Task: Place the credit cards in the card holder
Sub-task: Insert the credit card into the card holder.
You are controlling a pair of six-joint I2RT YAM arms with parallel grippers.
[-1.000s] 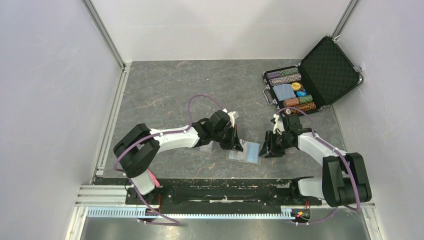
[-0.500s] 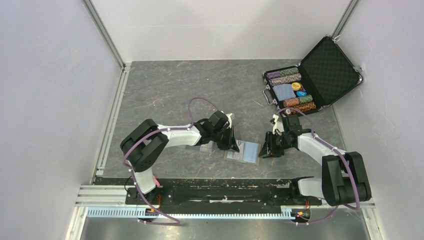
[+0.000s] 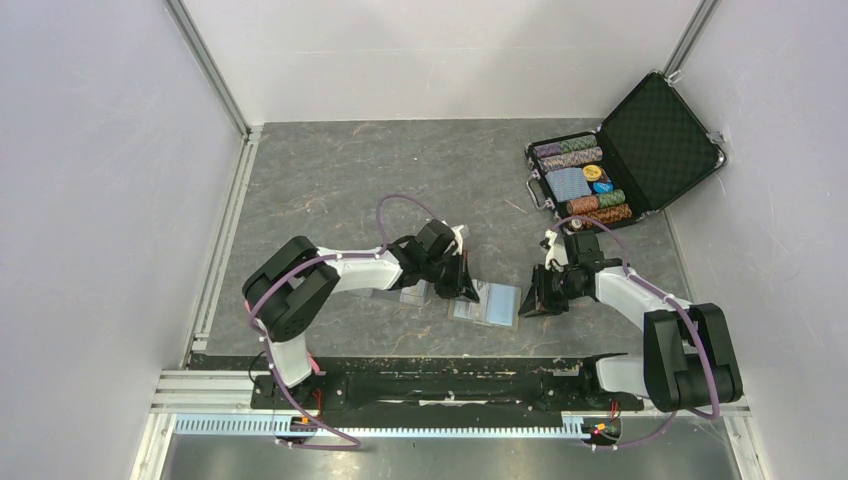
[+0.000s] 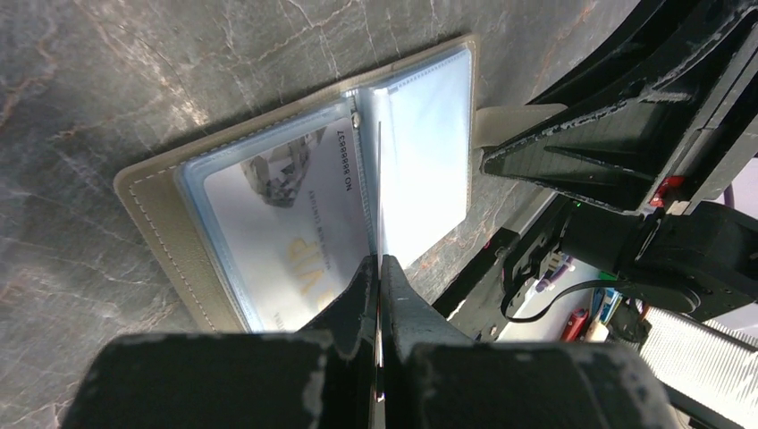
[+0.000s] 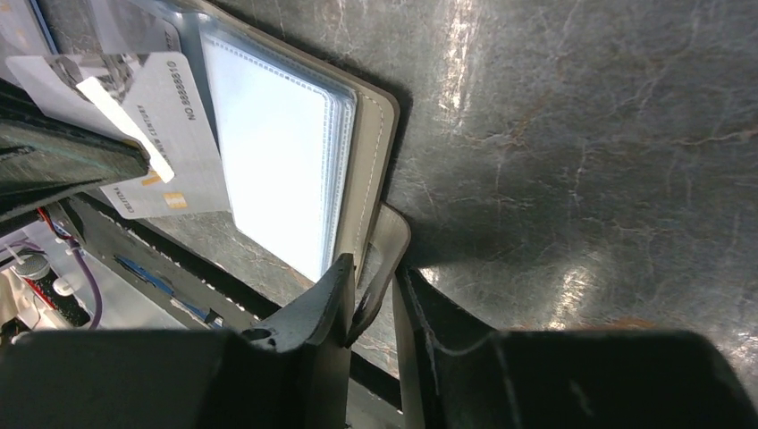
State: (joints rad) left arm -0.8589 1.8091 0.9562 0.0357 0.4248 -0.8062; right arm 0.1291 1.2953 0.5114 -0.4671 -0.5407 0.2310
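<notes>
Left wrist: one card pocketed, the second poised.
We see the flat olive-tan bifold card holder [image 4: 161, 214] open on the table [image 4: 179, 54], one thin whitish-grey credit card [image 4: 286, 214] already in its pale blue pocket. Our left gripper [image 4: 377, 264] is clamped on the second credit card [image 5: 170, 134], edge-on over the fold, not yet slotted. Our right gripper [image 5: 371, 277] straddles the holder's snap tab [image 5: 389, 241]; whether it pinches, we cannot tell.

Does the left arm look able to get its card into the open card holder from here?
Probably yes. The left jaws are shut on a credit card, edge-on over the fold of the open card holder, with nothing in the way. The right jaws straddle its snap tab, clear of the pockets.
</notes>
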